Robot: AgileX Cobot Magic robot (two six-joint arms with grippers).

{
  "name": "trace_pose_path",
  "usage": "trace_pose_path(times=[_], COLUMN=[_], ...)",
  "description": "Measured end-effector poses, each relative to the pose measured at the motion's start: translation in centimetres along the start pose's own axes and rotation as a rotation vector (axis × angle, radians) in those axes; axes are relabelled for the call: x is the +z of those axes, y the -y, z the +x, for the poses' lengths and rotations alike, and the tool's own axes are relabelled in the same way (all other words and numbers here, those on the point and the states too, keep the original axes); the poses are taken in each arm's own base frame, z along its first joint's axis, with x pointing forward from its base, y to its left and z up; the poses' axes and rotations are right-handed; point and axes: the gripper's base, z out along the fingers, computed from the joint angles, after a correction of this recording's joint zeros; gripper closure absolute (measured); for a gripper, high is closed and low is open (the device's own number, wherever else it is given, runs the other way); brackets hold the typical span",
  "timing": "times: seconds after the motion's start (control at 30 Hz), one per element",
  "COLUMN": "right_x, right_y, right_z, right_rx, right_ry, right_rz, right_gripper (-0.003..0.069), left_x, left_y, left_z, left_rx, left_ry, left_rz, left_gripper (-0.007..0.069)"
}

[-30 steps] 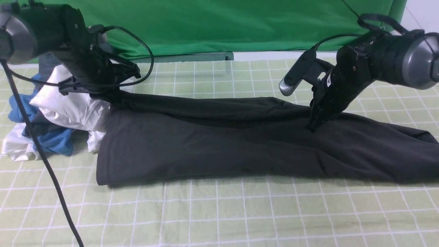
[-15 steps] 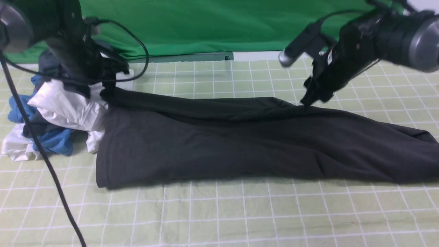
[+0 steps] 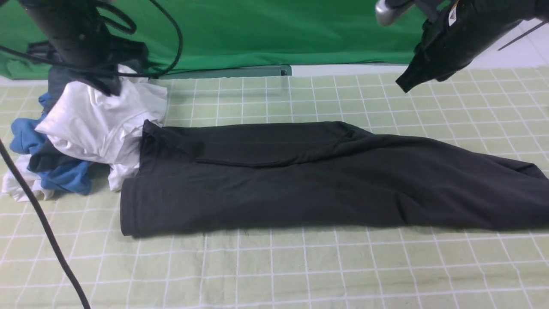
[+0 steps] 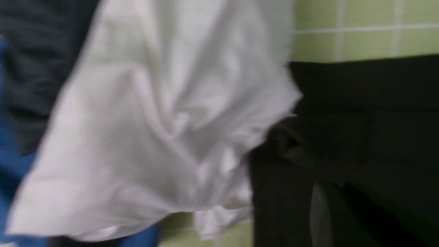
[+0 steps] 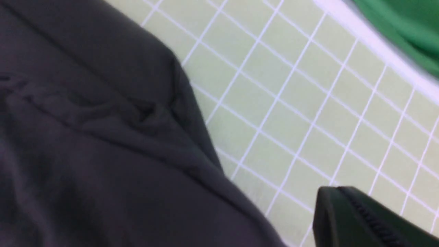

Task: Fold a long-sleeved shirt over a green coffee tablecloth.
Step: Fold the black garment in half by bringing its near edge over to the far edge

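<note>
Front view coverage takes in the long-sleeved shirt (image 3: 300, 176) lying folded into a long black band across the green coffee tablecloth (image 3: 274, 270), with the left gripper (image 3: 112, 88) and right gripper (image 3: 405, 83) both raised clear of it, jaws closed and empty. Only the right wrist view shows a raised crease on the shirt's edge and the closed fingertips (image 5: 356, 216) over bare grid; the left wrist view is blurred. A pile of white and blue garments (image 3: 81, 133) touches the shirt's left end, and a green backdrop (image 3: 279, 34) hangs behind.
</note>
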Motion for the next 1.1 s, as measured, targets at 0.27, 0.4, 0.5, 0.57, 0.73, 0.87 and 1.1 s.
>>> trace_pose_path(times=[0.27,0.4,0.5,0.57,0.73,0.87,1.1], right_x=[0.0,0.0,0.0,0.0,0.0,0.0,0.0], right_y=[-0.4,-0.5,-0.5,-0.5,-0.5,-0.5,-0.7], right_z=[0.1,0.1,0.1,0.1,0.1,0.1,0.1], right_rx=[0.037,0.04,0.041,0.041,0.042,0.044,0.06], right_ry=[-0.014,-0.014,-0.013,-0.013,-0.013,-0.012,-0.008], right_rz=[-0.051,-0.055,-0.056,-0.057,-0.058,-0.06,-0.08], right_gripper=[0.0664,0.0664,0.0664,0.0664,0.0664,0.0664,0.0664], left_x=[5.1,8.5,10.5,11.4,13.7,14.8,15.6], left_y=[9.3,12.3,13.8,14.4,14.9,14.8,14.6], left_z=[2.2,3.1,3.6,3.8,4.2,4.2,2.7], left_rx=[0.215,0.266,0.289,0.292,0.285,0.274,0.244], left_ry=[-0.08,-0.121,-0.127,-0.133,-0.154,-0.153,0.017], left_rz=[0.132,0.155,0.164,0.179,0.197,0.194,0.137], left_gripper=[0.0621,0.0621,0.062,0.0618,0.0616,0.0615,0.0615])
